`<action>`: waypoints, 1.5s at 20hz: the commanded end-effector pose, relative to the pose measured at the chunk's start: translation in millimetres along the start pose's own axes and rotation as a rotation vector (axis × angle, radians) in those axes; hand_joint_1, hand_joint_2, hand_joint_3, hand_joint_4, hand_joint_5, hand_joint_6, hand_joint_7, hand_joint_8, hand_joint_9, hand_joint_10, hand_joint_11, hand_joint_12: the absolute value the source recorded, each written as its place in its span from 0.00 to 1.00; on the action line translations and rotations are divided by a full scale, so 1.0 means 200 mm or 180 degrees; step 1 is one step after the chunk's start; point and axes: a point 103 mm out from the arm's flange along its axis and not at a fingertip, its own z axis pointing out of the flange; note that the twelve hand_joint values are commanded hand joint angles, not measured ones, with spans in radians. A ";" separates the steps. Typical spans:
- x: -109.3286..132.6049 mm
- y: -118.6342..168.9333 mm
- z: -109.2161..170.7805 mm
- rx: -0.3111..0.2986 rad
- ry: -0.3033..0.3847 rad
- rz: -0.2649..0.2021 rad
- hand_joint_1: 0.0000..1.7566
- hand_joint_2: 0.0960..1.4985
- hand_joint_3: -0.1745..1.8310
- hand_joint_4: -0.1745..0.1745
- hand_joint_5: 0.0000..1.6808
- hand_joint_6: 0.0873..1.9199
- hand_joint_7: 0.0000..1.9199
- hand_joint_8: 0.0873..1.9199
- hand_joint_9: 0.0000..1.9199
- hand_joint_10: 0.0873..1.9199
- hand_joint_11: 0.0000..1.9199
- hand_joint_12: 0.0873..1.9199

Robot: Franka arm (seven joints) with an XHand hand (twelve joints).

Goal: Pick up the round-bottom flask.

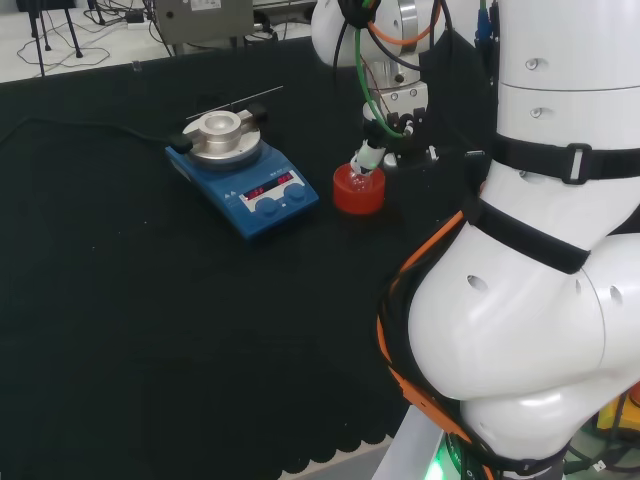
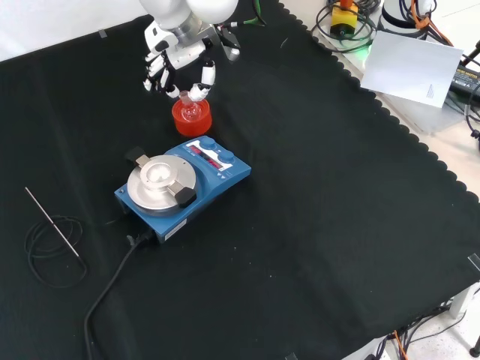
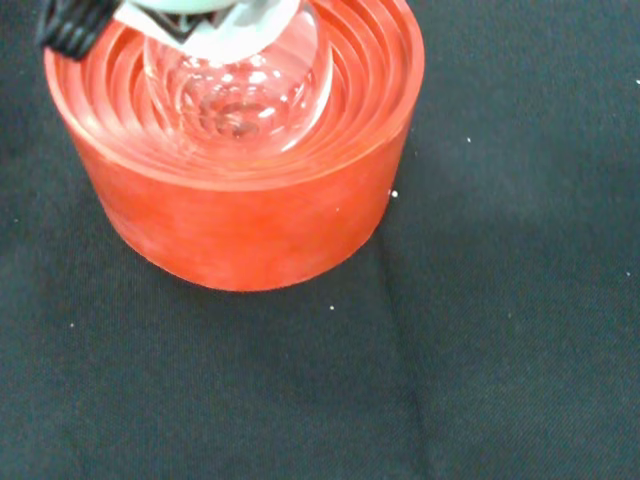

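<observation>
1. Directly beneath the black and white robot hand (image 2: pixel 180 64) sits the small clear glass round-bottom flask (image 3: pixel 238 88), bulb down in the red ribbed ring stand (image 3: pixel 245 190). A round bulb can't stand on its own, so the stepped rings cradle it and keep the neck pointing up.
2. Hand state: front view shows curled fingers (image 2: pixel 201 84) coming down on either side of the flask neck, w/ fingertips at or touching the glass. Looks like a pinch on the neck, though I can't confirm full contact on both sides.
3. Flask bulb sits in the stand's centre per the wrist view, not lifted; the neck is the sensible grip since the bulb is sunk in the rings.
4. Stand rests on the table (image 2: pixel 337 225), covered w/ black cloth, right under the hand.
5. Just beside the hand, on the side nearer the front camera, is the blue hotplate stirrer w/ round metal top (image 2: pixel 180 184). It's near the stand but not touching, so it leaves room for the fingers.
6. Judgement: grasp stage, lift not yet done. Pulling straight up along the neck should free the bulb w/o dragging the stand.
</observation>
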 end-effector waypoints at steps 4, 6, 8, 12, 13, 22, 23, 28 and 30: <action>0.01 0.00 0.00 0.0018 0.0007 -0.0030 0.51 0.40 0.44 0.31 0.42 0.45 0.10 0.26 0.15 0.32 0.00 0.64; 0.02 0.00 0.00 0.0026 0.0004 -0.0042 0.51 0.39 0.44 0.31 0.39 0.45 0.10 0.26 0.15 0.32 0.00 0.64; 0.03 0.00 0.00 0.0016 0.0006 -0.0050 0.51 0.39 0.44 0.30 0.37 0.44 0.10 0.26 0.15 0.32 0.00 0.63; 0.05 -0.01 0.00 0.0018 0.0007 -0.0061 0.50 0.38 0.44 0.30 0.35 0.44 0.09 0.26 0.15 0.32 0.00 0.63; 0.06 -0.01 0.00 0.0020 0.0009 -0.0065 0.50 0.38 0.44 0.30 0.34 0.44 0.09 0.26 0.15 0.32 0.00 0.63; 0.07 0.00 0.01 -0.0009 -0.0015 -0.0084 0.50 0.38 0.44 0.31 0.36 0.44 0.09 0.26 0.15 0.32 0.00 0.63; 0.07 -0.01 0.01 -0.0034 -0.0021 -0.0093 0.50 0.38 0.44 0.32 0.38 0.44 0.09 0.26 0.15 0.32 0.00 0.63; 0.08 -0.01 -0.02 -0.0171 -0.0095 -0.0085 0.60 0.47 0.40 0.79 0.62 0.50 0.15 0.28 0.21 0.31 0.00 0.69; 0.08 -0.01 -0.02 -0.0167 -0.0085 -0.0082 0.62 0.44 0.45 0.76 0.64 0.52 0.17 0.27 0.23 0.30 0.00 0.71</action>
